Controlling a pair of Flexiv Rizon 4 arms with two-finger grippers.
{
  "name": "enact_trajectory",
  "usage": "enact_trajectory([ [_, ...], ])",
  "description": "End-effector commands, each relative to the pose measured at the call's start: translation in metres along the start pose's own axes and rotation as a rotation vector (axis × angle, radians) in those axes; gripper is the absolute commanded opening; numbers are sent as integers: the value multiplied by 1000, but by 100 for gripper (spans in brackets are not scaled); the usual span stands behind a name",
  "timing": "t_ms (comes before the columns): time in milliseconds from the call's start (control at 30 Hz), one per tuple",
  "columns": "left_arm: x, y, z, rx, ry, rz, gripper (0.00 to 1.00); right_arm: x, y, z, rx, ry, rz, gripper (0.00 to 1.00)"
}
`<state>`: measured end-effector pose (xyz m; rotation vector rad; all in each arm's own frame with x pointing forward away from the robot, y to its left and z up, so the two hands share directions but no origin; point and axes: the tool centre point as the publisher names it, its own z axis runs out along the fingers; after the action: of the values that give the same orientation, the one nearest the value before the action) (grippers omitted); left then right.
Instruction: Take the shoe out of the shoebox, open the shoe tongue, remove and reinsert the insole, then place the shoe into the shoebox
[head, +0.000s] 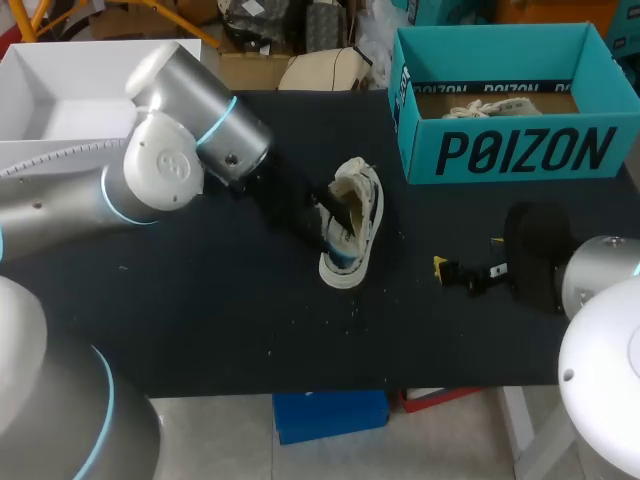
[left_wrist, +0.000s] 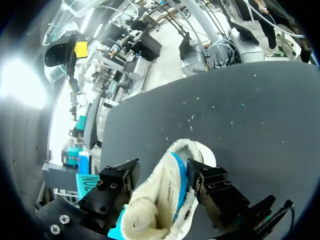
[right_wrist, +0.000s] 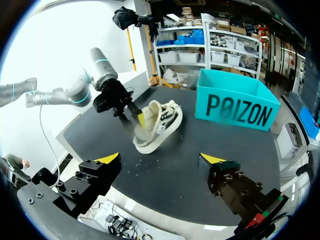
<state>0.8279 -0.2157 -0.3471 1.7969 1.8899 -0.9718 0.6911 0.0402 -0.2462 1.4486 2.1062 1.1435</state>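
- Shoe (head: 352, 225) sits mid-surface, the left pincer open at its fleecy collar.
- Right pincer (right_wrist: 161, 159), fingers apart, hovers near the right edge.
- Teal shoebox (head: 520, 150) stands at the far right corner.

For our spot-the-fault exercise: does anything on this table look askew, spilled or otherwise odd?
The shoe looks flat on its sole, with the left gripper open at its collar. Pale specks are scattered over the table near it.
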Motion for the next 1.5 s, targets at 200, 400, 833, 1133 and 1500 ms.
enact_trajectory([
  [200,4,-9,-26,-288,240,-4,0,2,-2,1,-5,-4,1,100],
  [400,21,-3,-11,-350,386,-1,0,2,-2,1,-5,-4,1,100],
  [833,35,13,-2,-361,412,-44,0,2,-2,1,-5,-4,1,100],
  [1133,40,15,15,-293,411,-64,0,2,-2,1,-5,-4,1,100],
  [1500,30,2,0,-279,392,-24,0,2,-2,1,-5,-4,1,100],
])
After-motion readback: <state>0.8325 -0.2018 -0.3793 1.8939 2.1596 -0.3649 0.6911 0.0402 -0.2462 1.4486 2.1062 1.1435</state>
